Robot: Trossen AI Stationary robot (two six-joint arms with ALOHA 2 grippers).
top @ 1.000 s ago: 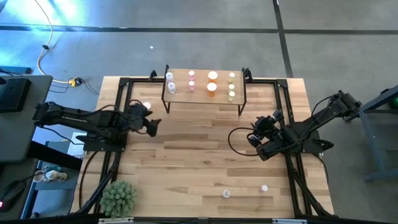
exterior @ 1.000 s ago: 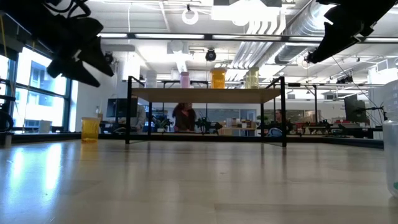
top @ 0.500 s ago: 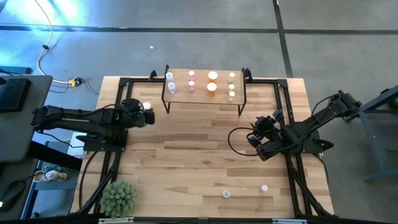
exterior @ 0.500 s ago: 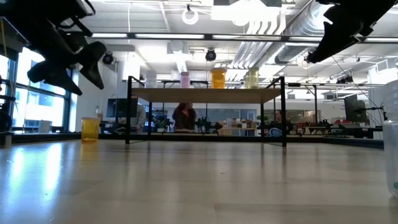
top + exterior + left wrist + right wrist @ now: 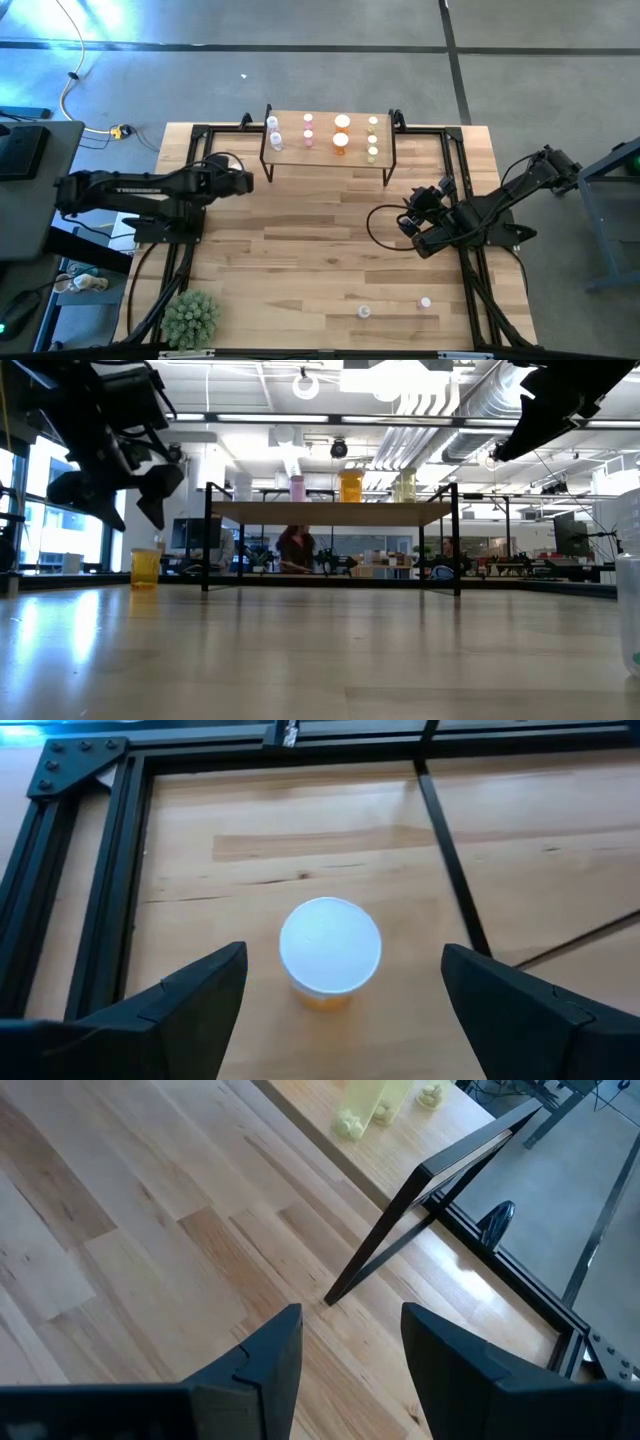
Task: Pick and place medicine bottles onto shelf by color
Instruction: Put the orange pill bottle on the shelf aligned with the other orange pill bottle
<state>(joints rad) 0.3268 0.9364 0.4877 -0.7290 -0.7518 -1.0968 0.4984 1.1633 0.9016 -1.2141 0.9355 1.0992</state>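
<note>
Nearest you, two small bottles point(image 5: 364, 311) and point(image 5: 425, 302) stand on the table point(image 5: 300, 250) near its front edge, right of the green plant ball point(image 5: 190, 317). Farther back, your right gripper point(image 5: 405, 224) waits mid-table, its fingers slightly parted around nothing, while your left gripper point(image 5: 340, 985) hangs wide open straddling a white-capped orange bottle point(image 5: 329, 948) at the table's left. Beyond, the shelf point(image 5: 328, 152) holds the sorted bottles.

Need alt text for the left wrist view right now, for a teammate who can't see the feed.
Looking down past the open left hand, a white-capped bottle with an orange body stands upright on the wooden tabletop, centred between the two dark fingers. Black frame bars cross the table around it.
</note>
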